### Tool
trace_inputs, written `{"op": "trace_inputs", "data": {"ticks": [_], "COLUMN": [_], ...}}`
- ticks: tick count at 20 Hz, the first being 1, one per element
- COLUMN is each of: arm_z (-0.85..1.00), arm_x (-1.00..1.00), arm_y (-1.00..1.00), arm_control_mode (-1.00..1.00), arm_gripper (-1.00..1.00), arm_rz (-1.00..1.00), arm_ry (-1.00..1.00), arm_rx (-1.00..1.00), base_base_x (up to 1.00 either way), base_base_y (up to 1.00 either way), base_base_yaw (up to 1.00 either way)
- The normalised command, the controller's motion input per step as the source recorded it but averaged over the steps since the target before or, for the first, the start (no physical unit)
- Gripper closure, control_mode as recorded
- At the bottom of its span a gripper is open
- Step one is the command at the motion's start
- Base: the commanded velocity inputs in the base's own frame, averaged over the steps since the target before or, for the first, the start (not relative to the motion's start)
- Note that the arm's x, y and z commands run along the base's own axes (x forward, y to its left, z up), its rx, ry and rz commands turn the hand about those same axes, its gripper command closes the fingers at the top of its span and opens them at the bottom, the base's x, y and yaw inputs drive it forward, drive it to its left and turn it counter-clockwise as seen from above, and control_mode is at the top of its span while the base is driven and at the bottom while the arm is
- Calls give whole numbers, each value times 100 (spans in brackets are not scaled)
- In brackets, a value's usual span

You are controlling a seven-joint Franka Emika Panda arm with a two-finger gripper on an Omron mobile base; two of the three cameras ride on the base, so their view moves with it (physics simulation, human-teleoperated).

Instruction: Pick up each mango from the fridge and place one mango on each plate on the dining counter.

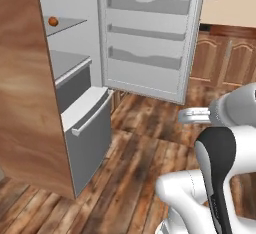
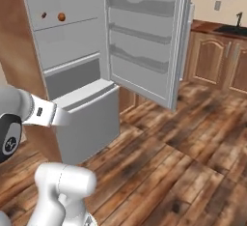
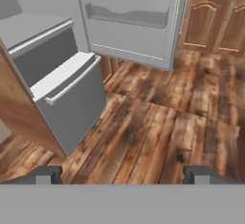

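The job is at its start: no mango is held yet, and the arm is approaching the fridge [image 1: 75,103]. Leftmost, a brown wood-grain side panel [image 1: 25,88] flanks the smooth pale grey cabinet. On an upper shelf sits an orange-red mango [image 1: 53,21], small and rounded; from the right base camera a smaller dark item [image 2: 44,15] lies just beside it, too small to identify. Below, the drawer [image 3: 72,98] stands shut, boxy, with a bar handle. Further right, the door [image 1: 150,38] hangs wide open, its moulded grey shelves bare. The gripper [image 3: 122,174] has its fingers spread wide with nothing between them, aimed low at the plank floor [image 3: 158,132]. The next move likely calls for lifting and reaching up and left to the mango shelf.
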Motion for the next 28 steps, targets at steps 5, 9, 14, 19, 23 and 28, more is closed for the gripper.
{"op": "trace_inputs", "data": {"ticks": [5,9,14,19,23,28], "arm_z": [0,0,0,0,0,0], "arm_x": [0,0,0,0,0,0], "arm_y": [0,0,0,0,0,0], "arm_control_mode": [100,100,100,100,100,100], "arm_gripper": [-100,-100,-100,-100,-100,-100], "arm_rz": [0,0,0,0,0,0], "arm_ry": [0,0,0,0,0,0], "arm_rx": [0,0,0,0,0,0], "base_base_x": [100,92,67,49,49,36], "base_base_y": [0,-1,-14,-23,-19,-5], "base_base_yaw": [27,43,45,42,38,30]}}
